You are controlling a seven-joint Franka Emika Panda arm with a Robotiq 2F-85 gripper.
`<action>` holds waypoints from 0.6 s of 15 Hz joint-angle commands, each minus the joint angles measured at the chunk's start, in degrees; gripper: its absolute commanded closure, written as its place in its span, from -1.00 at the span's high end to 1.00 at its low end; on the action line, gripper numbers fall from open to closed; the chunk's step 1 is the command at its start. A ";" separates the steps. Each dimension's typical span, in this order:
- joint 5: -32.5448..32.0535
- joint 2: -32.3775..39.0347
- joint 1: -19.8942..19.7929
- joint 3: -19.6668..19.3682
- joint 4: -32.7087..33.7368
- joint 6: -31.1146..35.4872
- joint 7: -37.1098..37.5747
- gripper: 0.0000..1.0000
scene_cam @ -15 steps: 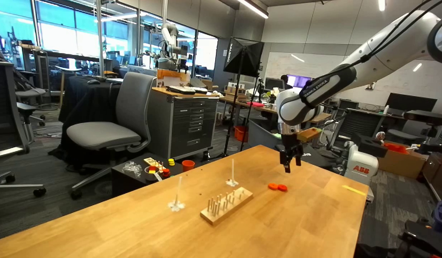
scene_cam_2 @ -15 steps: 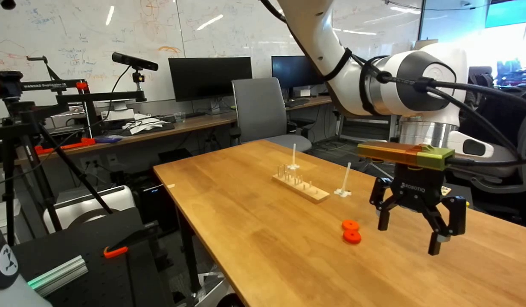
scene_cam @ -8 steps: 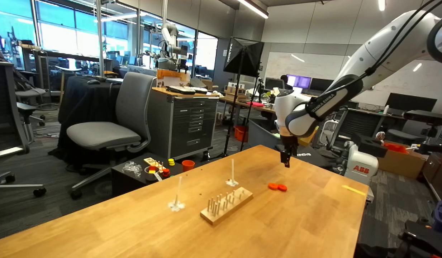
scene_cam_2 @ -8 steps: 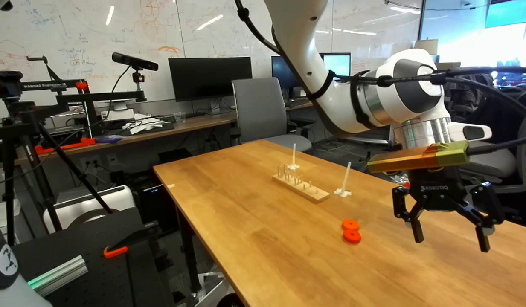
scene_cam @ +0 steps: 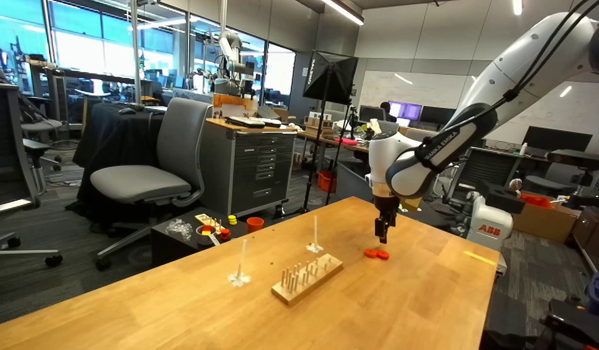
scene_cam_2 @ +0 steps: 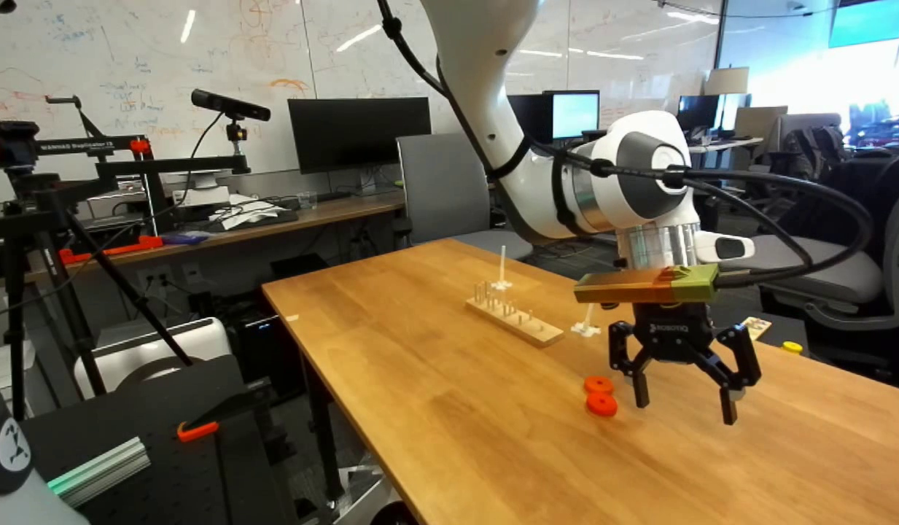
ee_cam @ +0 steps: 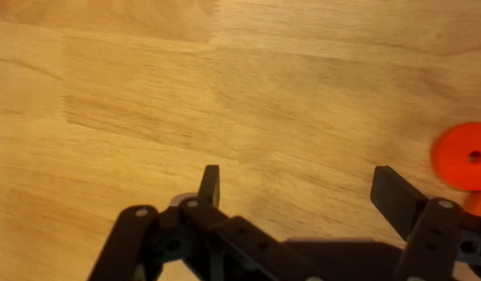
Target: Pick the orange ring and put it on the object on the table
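Observation:
The orange ring (scene_cam_2: 598, 385) lies flat on the table, touching the redder small piece (scene_cam_2: 602, 405). Both also show in an exterior view, the orange ring (scene_cam: 370, 253) to the left of the red piece (scene_cam: 383, 254). In the wrist view the red piece (ee_cam: 460, 158) is at the right edge; the orange ring (ee_cam: 477, 203) is below it, mostly cut off and partly behind a finger. The pale wooden board with pegs (scene_cam_2: 547, 334) lies beyond the rings; it shows only in the exterior views (scene_cam: 292, 296). My gripper (scene_cam_2: 685, 407) is open and empty above the table, beside the rings.
Two thin upright rods on small feet stand beside the board, one nearer (scene_cam: 315, 233) and one further along (scene_cam: 239, 267). A low black stand (scene_cam: 170, 248) with cups and pieces is off the table's edge. A yellow tape strip (scene_cam: 479, 257) lies on the table.
My gripper first swung away from the rings and turned, then came back nearer to them and lower. It stays open. The rings and board have not moved.

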 commanded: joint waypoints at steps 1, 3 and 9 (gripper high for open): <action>1.71 -4.28 -0.75 1.53 -4.44 0.07 -3.23 1.00; 1.93 -5.16 -0.78 1.62 -5.22 0.04 -3.65 1.00; 2.56 -5.40 -0.89 2.57 -4.31 -1.92 -6.68 1.00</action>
